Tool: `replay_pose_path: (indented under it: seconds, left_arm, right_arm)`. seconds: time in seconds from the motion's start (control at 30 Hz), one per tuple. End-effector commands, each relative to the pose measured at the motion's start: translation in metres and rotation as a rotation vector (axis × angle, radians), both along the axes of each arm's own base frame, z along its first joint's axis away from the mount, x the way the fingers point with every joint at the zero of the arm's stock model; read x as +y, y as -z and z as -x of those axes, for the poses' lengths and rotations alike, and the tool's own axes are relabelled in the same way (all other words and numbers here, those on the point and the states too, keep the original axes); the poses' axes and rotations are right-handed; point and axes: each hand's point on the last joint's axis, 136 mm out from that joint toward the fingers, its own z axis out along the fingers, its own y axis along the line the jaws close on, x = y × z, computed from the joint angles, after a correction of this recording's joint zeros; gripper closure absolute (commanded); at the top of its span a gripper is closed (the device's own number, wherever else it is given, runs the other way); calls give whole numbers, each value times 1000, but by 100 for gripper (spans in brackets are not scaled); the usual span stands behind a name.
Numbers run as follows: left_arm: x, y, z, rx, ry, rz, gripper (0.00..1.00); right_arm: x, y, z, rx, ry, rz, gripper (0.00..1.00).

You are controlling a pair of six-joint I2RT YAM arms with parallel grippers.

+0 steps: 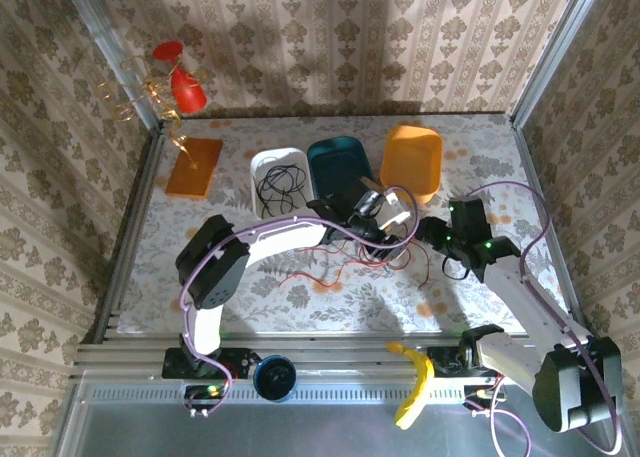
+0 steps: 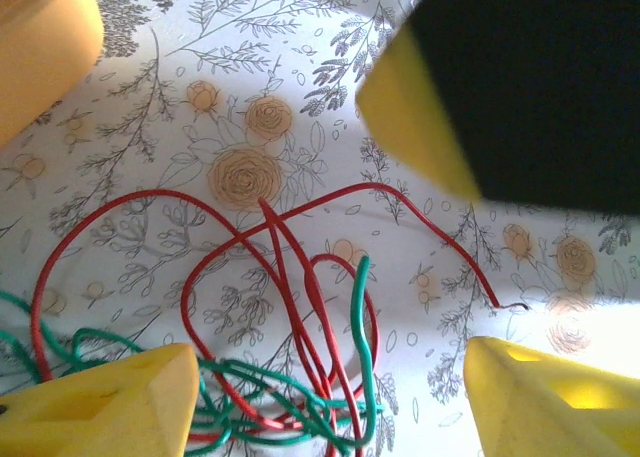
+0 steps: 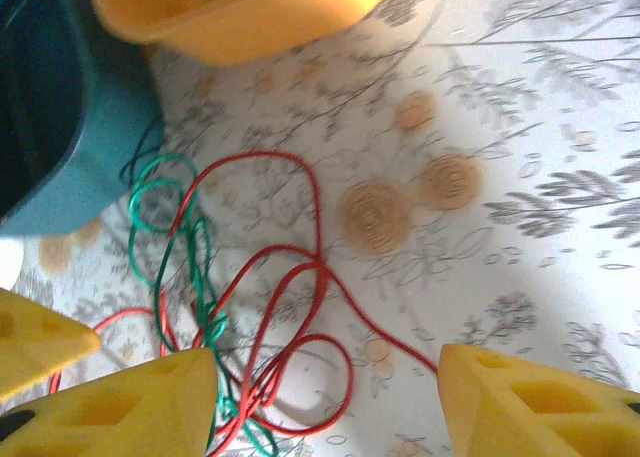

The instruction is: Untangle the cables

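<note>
Cloth (image 1: 480, 157) printed with grey sprigs and orange rosettes across the table, seen from above. At the far edge, three rounded plastic trays side by side: white tray (image 1: 258, 167) holding the black cable (image 1: 282, 184) in a loose thin coil, teal tray (image 1: 340, 157), orange tray (image 1: 412, 157). White-shelled left arm (image 1: 270, 239) and right arm (image 1: 520, 287) reaching toward the middle, heads near each other just in front of the teal and orange trays. Under and around them, thin scribbles of red cable (image 1: 318, 275) on the cloth. Glossy curved banana (image 1: 413, 377) on the metal rail by the bases. From the left wrist: left gripper (image 2: 330, 357) with jaws wide, two blunt matte yellow fingers (image 2: 110, 402) well apart and gripping nothing. Between them, flat on the cloth, smooth red cable in tall narrow loops laced with the green cable (image 2: 362, 307), the thickest tangle by the finger at the lower left of the view. Up right, a blurred yellow pad on a black body, close to the lens. From the right wrist: right gripper (image 3: 330, 362) likewise spread wide, holding nothing. Red loops and a green strand twisted together beside the finger at the lower left, with the teal tray wall and orange tray rim just beyond the tangle. Whether any strand touches that finger: cannot tell.
</note>
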Motion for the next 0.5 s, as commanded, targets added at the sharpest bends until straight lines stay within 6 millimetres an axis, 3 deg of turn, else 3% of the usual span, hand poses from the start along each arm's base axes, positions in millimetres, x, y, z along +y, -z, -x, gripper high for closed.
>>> replay_pose_path:
  seconds: [0.0, 0.13, 0.23, 0.47]
  left_arm:
    - [-9, 15, -1, 2, 14, -21, 36]
    - [-18, 25, -10, 14, -11, -7, 58]
    - [-18, 17, -15, 38, -42, 27, 98]
    - [19, -40, -40, 278, -126, 387, 100]
  right_arm:
    - [-2, 5, 10, 43, 39, -58, 38]
    - [-1, 11, 14, 66, 15, -53, 38]
    - [9, 19, 16, 94, -33, -86, 38]
    - [50, 33, 0, 172, -204, -187, 36]
